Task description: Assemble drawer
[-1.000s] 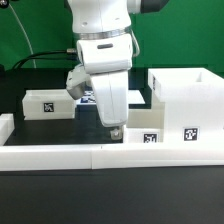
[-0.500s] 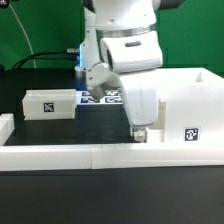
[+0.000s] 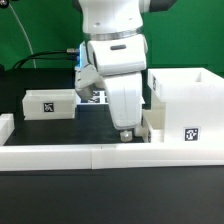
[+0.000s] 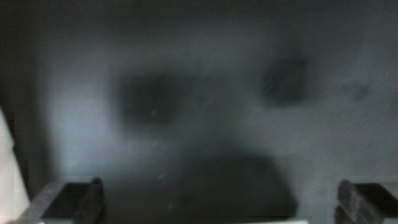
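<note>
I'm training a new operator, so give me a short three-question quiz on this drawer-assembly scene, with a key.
1. True or false: the hand is shut on a tray.
2. The lone tray lies toward the exterior view's: A) left B) right C) middle.
3. Fill in: the tall housing shows a square black-and-white ____ on its front.
Key: 1 false, the fingers stand apart with nothing between them; 2 A; 3 tag.
</note>
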